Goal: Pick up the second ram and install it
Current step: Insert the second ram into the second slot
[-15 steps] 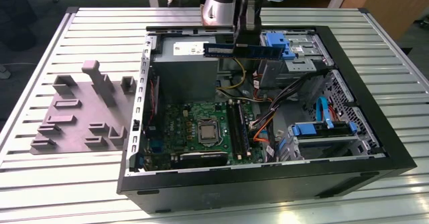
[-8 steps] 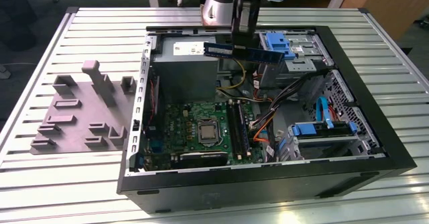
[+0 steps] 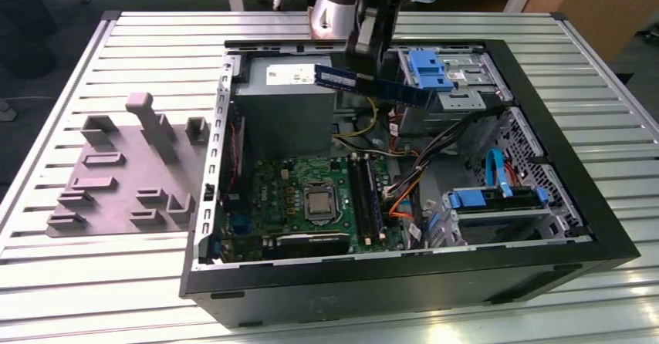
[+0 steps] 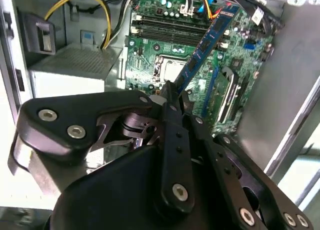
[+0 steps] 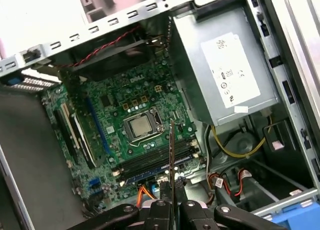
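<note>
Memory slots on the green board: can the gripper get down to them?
Probably yes. The case is open, nothing covers the memory slots, and the gripper holds the second ram above it. Cables run close.

The ram (image 3: 371,83) hangs over the case (image 3: 412,286), with the fixture (image 3: 123,178) at the exterior view's left.

Pincer (image 4: 172,94): matte black linkage bars (image 4: 60,121) with rounded ends, joints fastened by silver round-headed screws (image 4: 76,132). Above the pincer, a smooth silver-grey cylindrical arm segment (image 3: 332,11).
</note>
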`<action>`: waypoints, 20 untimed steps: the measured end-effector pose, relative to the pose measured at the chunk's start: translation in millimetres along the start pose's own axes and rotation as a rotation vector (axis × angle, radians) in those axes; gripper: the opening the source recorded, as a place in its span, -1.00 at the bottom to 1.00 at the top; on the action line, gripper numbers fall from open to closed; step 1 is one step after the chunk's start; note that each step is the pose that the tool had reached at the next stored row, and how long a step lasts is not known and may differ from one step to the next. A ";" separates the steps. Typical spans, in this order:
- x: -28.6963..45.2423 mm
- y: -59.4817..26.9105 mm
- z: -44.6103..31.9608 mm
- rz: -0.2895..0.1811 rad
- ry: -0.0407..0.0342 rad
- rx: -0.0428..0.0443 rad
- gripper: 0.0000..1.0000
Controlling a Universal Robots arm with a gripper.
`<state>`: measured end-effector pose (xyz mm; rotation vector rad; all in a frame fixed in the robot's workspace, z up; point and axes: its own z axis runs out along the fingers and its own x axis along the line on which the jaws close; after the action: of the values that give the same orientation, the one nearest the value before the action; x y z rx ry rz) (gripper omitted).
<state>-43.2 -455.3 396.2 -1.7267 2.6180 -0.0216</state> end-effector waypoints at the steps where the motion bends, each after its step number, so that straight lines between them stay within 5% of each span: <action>1: 0.0 0.0 0.6 0.018 0.0005 -0.0001 -0.73; 20: 0.0 0.2 15.3 0.363 0.0057 -0.0010 -0.73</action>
<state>-43.2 -455.3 380.9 -1.2265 2.8896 -0.0233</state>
